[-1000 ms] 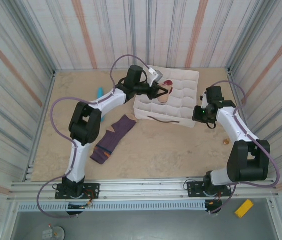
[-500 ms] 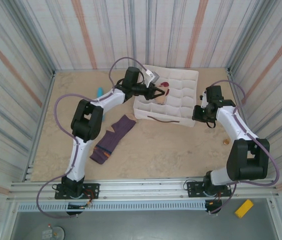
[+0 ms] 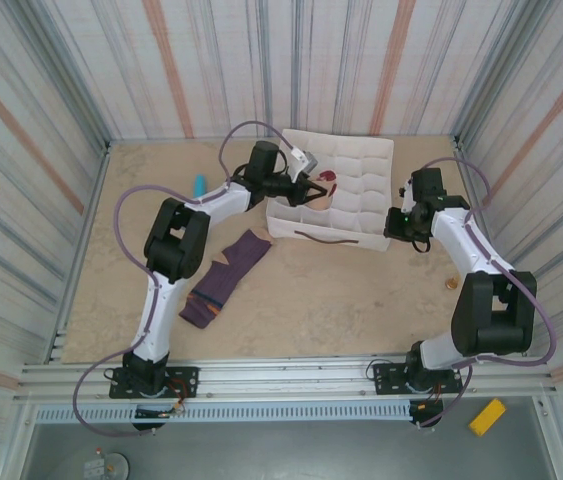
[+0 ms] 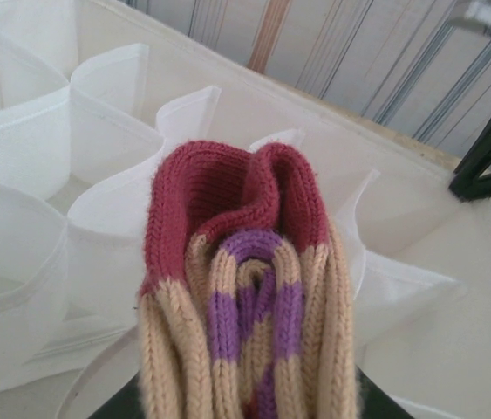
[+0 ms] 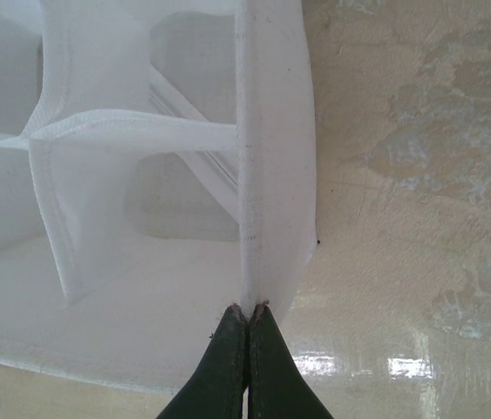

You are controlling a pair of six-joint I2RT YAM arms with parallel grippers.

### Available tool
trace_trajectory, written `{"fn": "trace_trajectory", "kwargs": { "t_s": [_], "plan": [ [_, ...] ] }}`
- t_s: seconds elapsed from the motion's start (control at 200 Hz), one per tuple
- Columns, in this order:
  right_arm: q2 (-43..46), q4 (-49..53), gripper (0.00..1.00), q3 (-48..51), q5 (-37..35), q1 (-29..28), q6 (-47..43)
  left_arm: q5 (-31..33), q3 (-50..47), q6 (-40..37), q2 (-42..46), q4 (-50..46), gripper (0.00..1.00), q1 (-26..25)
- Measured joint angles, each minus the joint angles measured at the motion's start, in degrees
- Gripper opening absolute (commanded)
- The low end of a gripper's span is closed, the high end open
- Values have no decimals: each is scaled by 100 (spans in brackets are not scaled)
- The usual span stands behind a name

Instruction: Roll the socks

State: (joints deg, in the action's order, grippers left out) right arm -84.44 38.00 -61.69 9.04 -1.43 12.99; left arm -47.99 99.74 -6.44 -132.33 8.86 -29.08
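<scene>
While the left gripper hangs over the white organizer, its jaws are part closed around the rolled-up beige sock, so it's pinching that bundle. From the left wrist you can see the roll end on: maroon bit at the tip, beige ribs and purple stripes curled up inside. It sits above the cells on the organizer's left side, and I can't tell if it's actually touching the dividers or just floating over them

Right gripper is at the organizer's right edge, down near its near-right corner. The fingers are squeezed tight together right on the thin fabric outer wall, so it looks like it's nipping the rim there

The purple sock is lying flat and unrolled on the table, left of the middle, close beside the left arm and apart from the organizer's near-left corner. A light-blue cylinder lies toward the table's far-left corner
</scene>
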Motion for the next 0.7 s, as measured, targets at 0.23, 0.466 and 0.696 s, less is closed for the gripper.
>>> {"fn": "trace_trajectory", "kwargs": {
  "t_s": [0.23,0.466,0.696],
  "plan": [
    [-28,2,0,-24,24,20,0,308,-116,-398,0,48,0,-13],
    [-35,2,0,-26,81,46,0,632,-269,-1025,11,35,11,-118],
    [-48,7,0,-31,129,72,0,765,-376,-1386,68,44,44,-181]
  ]
}}
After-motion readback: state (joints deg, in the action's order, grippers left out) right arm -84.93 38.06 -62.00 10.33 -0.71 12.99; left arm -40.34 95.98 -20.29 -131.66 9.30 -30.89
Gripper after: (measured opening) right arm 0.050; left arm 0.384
